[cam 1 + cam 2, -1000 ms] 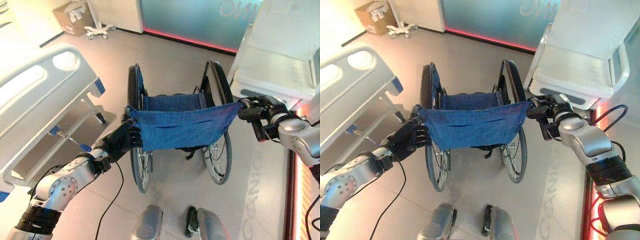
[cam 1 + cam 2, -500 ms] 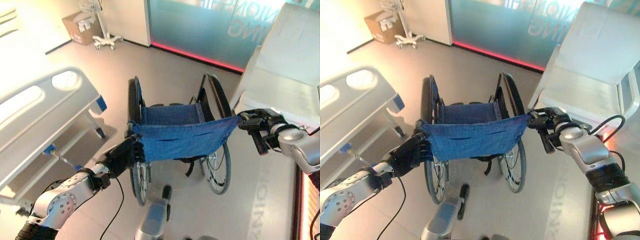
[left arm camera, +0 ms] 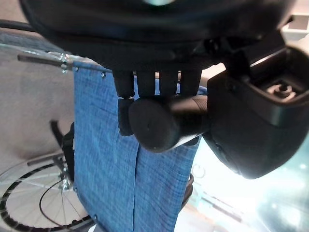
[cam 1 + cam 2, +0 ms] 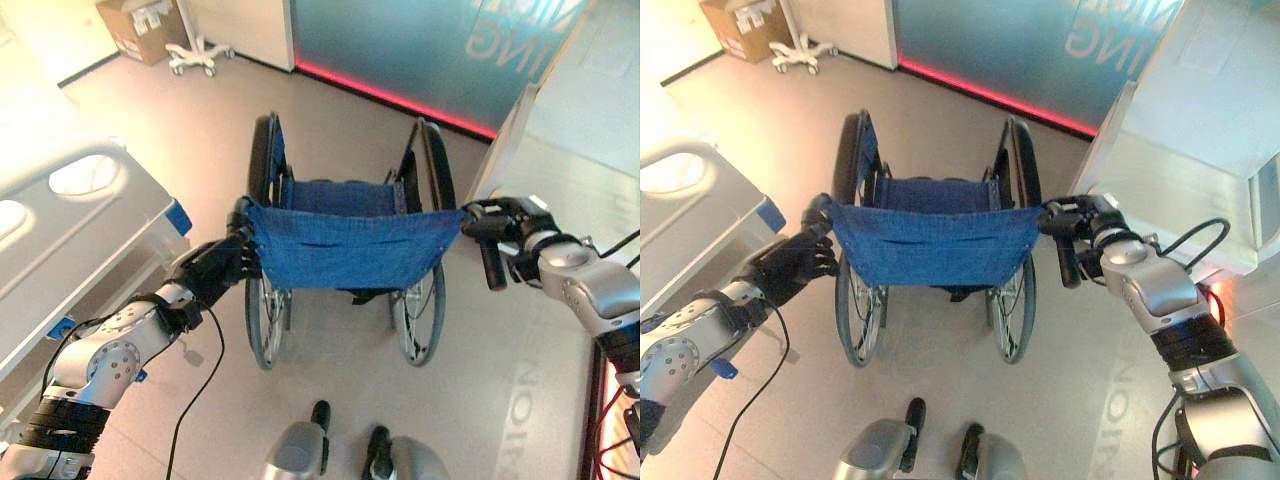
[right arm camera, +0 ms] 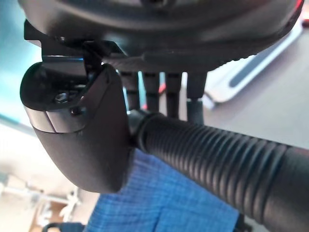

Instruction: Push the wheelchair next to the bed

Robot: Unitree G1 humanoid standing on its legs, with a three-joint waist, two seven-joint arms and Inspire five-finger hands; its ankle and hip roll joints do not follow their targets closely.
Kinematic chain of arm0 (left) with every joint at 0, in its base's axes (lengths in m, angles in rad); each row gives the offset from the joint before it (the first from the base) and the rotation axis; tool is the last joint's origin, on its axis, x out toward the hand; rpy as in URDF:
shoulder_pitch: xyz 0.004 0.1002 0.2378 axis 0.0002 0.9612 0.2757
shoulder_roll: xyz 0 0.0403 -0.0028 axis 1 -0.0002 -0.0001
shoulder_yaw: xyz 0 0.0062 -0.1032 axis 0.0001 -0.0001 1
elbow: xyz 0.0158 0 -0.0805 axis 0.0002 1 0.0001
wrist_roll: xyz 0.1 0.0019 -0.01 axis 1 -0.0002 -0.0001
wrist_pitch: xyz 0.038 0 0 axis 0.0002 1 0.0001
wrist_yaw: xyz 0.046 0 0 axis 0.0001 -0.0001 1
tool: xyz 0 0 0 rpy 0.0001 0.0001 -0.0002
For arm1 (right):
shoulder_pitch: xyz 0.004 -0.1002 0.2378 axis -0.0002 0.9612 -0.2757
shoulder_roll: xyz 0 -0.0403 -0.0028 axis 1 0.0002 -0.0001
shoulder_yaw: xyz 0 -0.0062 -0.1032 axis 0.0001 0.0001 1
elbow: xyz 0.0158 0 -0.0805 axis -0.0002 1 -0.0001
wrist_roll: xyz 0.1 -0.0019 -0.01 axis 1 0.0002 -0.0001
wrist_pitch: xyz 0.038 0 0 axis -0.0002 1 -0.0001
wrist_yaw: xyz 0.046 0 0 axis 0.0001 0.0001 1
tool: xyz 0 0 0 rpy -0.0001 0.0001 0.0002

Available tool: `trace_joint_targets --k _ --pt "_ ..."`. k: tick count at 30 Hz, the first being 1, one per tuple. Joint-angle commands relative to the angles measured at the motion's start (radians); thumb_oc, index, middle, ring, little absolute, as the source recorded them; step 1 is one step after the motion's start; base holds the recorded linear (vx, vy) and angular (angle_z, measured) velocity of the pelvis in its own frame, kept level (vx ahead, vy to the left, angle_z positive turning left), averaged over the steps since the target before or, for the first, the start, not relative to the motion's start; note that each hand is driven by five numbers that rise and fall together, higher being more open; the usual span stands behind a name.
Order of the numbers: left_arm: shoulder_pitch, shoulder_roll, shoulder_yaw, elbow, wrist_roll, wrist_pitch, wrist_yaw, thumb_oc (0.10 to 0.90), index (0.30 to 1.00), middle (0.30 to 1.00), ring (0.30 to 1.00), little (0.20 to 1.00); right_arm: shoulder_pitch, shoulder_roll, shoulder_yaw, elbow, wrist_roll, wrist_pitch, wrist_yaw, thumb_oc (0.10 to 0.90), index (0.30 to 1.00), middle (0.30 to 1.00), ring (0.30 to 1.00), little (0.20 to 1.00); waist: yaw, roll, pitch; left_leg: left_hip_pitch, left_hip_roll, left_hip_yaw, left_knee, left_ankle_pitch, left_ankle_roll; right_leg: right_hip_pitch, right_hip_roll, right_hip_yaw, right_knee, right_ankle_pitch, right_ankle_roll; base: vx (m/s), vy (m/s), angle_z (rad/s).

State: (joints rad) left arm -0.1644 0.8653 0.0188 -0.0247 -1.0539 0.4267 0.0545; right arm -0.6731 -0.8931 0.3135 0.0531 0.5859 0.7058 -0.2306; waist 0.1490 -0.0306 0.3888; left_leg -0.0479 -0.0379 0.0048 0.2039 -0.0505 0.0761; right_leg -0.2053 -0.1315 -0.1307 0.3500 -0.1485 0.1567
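The wheelchair (image 4: 345, 245), with a blue cloth back and seat and black wheels, stands on the floor straight in front of me, its back towards me. My left hand (image 4: 215, 268) is shut on its left push handle (image 3: 164, 126), fingers curled over the black grip. On the other side my right hand (image 4: 505, 225) is shut on the ribbed right push handle (image 5: 217, 157). The bed (image 4: 70, 235), white with a grey end board, stands to the left of the wheelchair, a short gap from its left wheel.
A second white bed or trolley (image 4: 570, 150) stands close on the right. Ahead runs a teal glass wall with a red strip (image 4: 390, 95) along its foot. A cardboard box (image 4: 140, 25) and a white wheeled stand (image 4: 200, 55) sit at the far left.
The camera view has shifted. The wheelchair has rolled forward with both hands still on its handles. The left bed sits lower and further left in view.
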Motion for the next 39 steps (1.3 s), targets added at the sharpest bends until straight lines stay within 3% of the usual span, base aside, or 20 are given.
trace_joint_targets --k 1,5,8,9,11,14,16,18,20,21,24,27,30,31,32,34,35,37,38,39 --pt "-0.013 0.092 0.172 -0.027 0.018 -0.152 0.031 0.400 0.300 0.300 0.300 0.300 0.046 -0.078 -0.004 -0.149 0.059 -0.040 0.066 0.400 0.300 0.300 0.300 0.300 -0.062 -0.048 -0.069 0.083 -0.073 -0.042 0.170 -0.205 -0.022 0.018 -0.020 0.040 -0.320 0.340 0.024 0.61 -0.265 0.89" --pt "-0.007 0.070 0.174 -0.046 0.006 -0.154 0.027 0.400 0.300 0.300 0.300 0.300 0.025 -0.089 -0.006 -0.126 0.019 -0.045 0.121 0.400 0.300 0.300 0.300 0.300 -0.058 -0.051 -0.085 0.085 -0.049 -0.049 0.222 -0.207 -0.030 0.037 -0.002 0.001 -0.251 0.284 0.006 0.47 -0.246 0.63" --pt "0.013 0.040 0.172 -0.065 -0.046 -0.164 0.010 0.400 0.300 0.300 0.300 0.300 0.000 -0.108 0.017 -0.103 0.017 -0.023 0.174 0.400 0.300 0.300 0.300 0.300 -0.069 -0.040 -0.121 0.143 0.016 -0.054 0.306 -0.085 -0.088 0.042 0.037 -0.037 -0.183 0.242 -0.046 0.45 -0.208 0.47" --pt "0.025 0.025 0.174 -0.078 -0.039 -0.167 0.004 0.400 0.300 0.300 0.300 0.300 -0.008 -0.113 0.029 -0.089 0.002 -0.023 0.200 0.400 0.300 0.300 0.300 0.300 -0.071 -0.038 -0.133 0.138 0.034 -0.053 0.397 0.005 -0.114 0.056 0.046 -0.063 -0.183 0.228 -0.073 0.36 -0.235 0.25" --pt "0.054 -0.003 0.173 -0.131 -0.043 -0.157 0.001 0.400 0.300 0.300 0.300 0.300 -0.018 -0.135 0.047 -0.071 -0.023 -0.032 0.227 0.400 0.300 0.300 0.300 0.300 -0.054 -0.054 -0.135 0.033 0.002 -0.036 0.696 0.126 -0.156 0.114 0.055 -0.096 -0.205 0.196 -0.119 0.42 -0.350 0.33" --pt "0.070 -0.012 0.173 -0.171 -0.034 -0.141 0.000 0.400 0.300 0.300 0.300 0.300 -0.051 -0.154 0.072 -0.057 -0.001 -0.042 0.227 0.400 0.300 0.300 0.300 0.300 -0.014 -0.070 -0.094 -0.167 -0.036 -0.013 0.861 0.106 -0.139 0.198 0.078 -0.107 -0.213 0.173 -0.143 0.33 -0.269 0.01" --pt "0.096 -0.001 0.195 -0.182 -0.034 -0.154 -0.006 0.400 0.300 0.300 0.300 0.300 -0.092 -0.153 0.099 -0.060 0.000 -0.037 0.228 0.400 0.300 0.300 0.300 0.300 0.023 -0.063 -0.075 -0.198 -0.063 0.001 0.710 0.067 -0.113 0.245 0.106 -0.085 -0.216 0.163 -0.129 0.41 -0.153 0.02" --pt "0.111 0.012 0.212 -0.186 -0.042 -0.156 -0.009 0.400 0.300 0.300 0.300 0.300 -0.120 -0.143 0.119 -0.055 0.001 -0.035 0.226 0.400 0.300 0.300 0.300 0.300 0.040 -0.060 -0.072 -0.196 -0.066 0.016 0.597 0.079 -0.107 0.264 0.120 -0.073 -0.214 0.151 -0.127 0.35 -0.078 0.22" --pt "0.129 0.020 0.216 -0.175 -0.024 -0.160 -0.026 0.400 0.300 0.300 0.300 0.300 -0.184 -0.092 0.173 0.015 -0.009 -0.057 0.215 0.400 0.300 0.300 0.300 0.300 0.085 -0.035 -0.078 -0.221 -0.021 0.030 0.270 0.193 -0.128 0.331 0.186 -0.064 -0.222 0.100 -0.147 0.62 -0.097 0.18" --pt "0.134 0.017 0.212 -0.175 -0.012 -0.162 -0.030 0.400 0.300 0.300 0.300 0.300 -0.192 -0.077 0.182 0.032 -0.011 -0.065 0.206 0.400 0.300 0.300 0.300 0.300 0.098 -0.026 -0.081 -0.237 -0.015 0.036 0.192 0.221 -0.137 0.351 0.205 -0.064 -0.224 0.086 -0.151 0.75 -0.106 0.00" --pt "0.132 0.002 0.178 -0.183 0.024 -0.172 -0.014 0.400 0.300 0.300 0.300 0.300 -0.182 -0.034 0.207 0.066 -0.018 -0.099 0.164 0.400 0.300 0.300 0.300 0.300 0.126 -0.008 -0.088 -0.241 -0.006 0.173 -0.094 0.297 -0.168 0.472 0.262 -0.073 -0.240 0.014 -0.160 0.72 -0.084 -0.21" --pt "0.117 0.003 0.180 -0.180 0.037 -0.170 -0.011 0.400 0.300 0.300 0.300 0.300 -0.153 -0.027 0.188 0.049 -0.043 -0.112 0.163 0.400 0.300 0.300 0.300 0.300 0.134 -0.009 -0.102 -0.239 -0.020 0.207 -0.132 0.287 -0.157 0.513 0.275 -0.082 -0.218 -0.046 -0.162 0.56 -0.061 -0.15" --pt "0.091 0.041 0.217 -0.164 0.021 -0.151 0.015 0.400 0.300 0.300 0.300 0.300 -0.124 0.008 0.171 0.040 -0.056 -0.177 0.178 0.400 0.300 0.300 0.300 0.300 0.175 -0.040 -0.144 -0.216 -0.060 0.154 -0.137 0.205 -0.087 0.536 0.266 -0.056 -0.099 -0.058 -0.125 0.54 -0.079 -0.44" --pt "0.075 0.064 0.234 -0.151 0.011 -0.137 0.019 0.400 0.300 0.300 0.300 0.300 -0.117 0.015 0.163 0.034 -0.051 -0.191 0.171 0.400 0.300 0.300 0.300 0.300 0.189 -0.064 -0.156 -0.209 -0.080 0.143 -0.107 0.165 -0.051 0.536 0.246 -0.059 -0.020 0.005 -0.079 0.43 -0.054 -0.53" --pt "0.071 0.072 0.238 -0.145 0.010 -0.132 0.017 0.400 0.300 0.300 0.300 0.300 -0.115 0.017 0.161 0.032 -0.051 -0.196 0.169 0.400 0.300 0.300 0.300 0.300 0.194 -0.071 -0.160 -0.207 -0.085 0.139 -0.101 0.158 -0.044 0.534 0.240 -0.060 -0.005 0.026 -0.065 0.40 -0.024 -0.45" --pt "0.046 0.089 0.241 -0.124 0.021 -0.117 0.000 0.400 0.300 0.300 0.300 0.300 -0.124 0.020 0.161 0.025 -0.044 -0.195 0.153 0.400 0.300 0.300 0.300 0.300 0.200 -0.078 -0.177 -0.185 -0.086 0.130 -0.088 0.136 -0.017 0.484 0.226 -0.064 0.179 0.169 0.006 0.46 0.003 -0.08" --pt "0.020 0.109 0.235 -0.114 0.001 -0.104 -0.009 0.400 0.300 0.300 0.300 0.300 -0.154 0.008 0.171 0.033 -0.038 -0.194 0.156 0.400 0.300 0.300 0.300 0.300 0.193 -0.077 -0.185 -0.149 -0.099 0.071 -0.080 0.125 -0.005 0.405 0.249 -0.005 0.388 0.324 0.078 0.49 -0.004 -0.01" --pt "0.002 0.120 0.221 -0.118 -0.023 -0.095 0.005 0.400 0.300 0.300 0.300 0.300 -0.168 0.002 0.182 0.032 -0.042 -0.200 0.167 0.400 0.300 0.300 0.300 0.300 0.171 -0.066 -0.185 -0.134 -0.101 0.050 -0.066 0.112 -0.003 0.344 0.245 0.021 0.388 0.315 0.062 0.45 0.036 0.00" --pt "-0.028 0.134 0.192 -0.106 -0.043 -0.087 0.001 0.400 0.300 0.300 0.300 0.300 -0.177 -0.001 0.186 0.018 -0.052 -0.197 0.199 0.400 0.300 0.300 0.300 0.300 0.143 -0.042 -0.184 -0.115 -0.107 0.019 -0.049 0.106 -0.002 0.280 0.201 0.017 0.330 0.241 0.025 0.36 0.065 0.32" --pt "-0.031 0.134 0.189 -0.104 -0.043 -0.087 0.000 0.400 0.300 0.300 0.300 0.300 -0.177 -0.002 0.185 0.018 -0.052 -0.196 0.199 0.400 0.300 0.300 0.300 0.300 0.141 -0.041 -0.186 -0.118 -0.105 0.016 -0.049 0.108 -0.003 0.279 0.202 0.013 0.328 0.244 0.024 0.45 0.037 0.57"
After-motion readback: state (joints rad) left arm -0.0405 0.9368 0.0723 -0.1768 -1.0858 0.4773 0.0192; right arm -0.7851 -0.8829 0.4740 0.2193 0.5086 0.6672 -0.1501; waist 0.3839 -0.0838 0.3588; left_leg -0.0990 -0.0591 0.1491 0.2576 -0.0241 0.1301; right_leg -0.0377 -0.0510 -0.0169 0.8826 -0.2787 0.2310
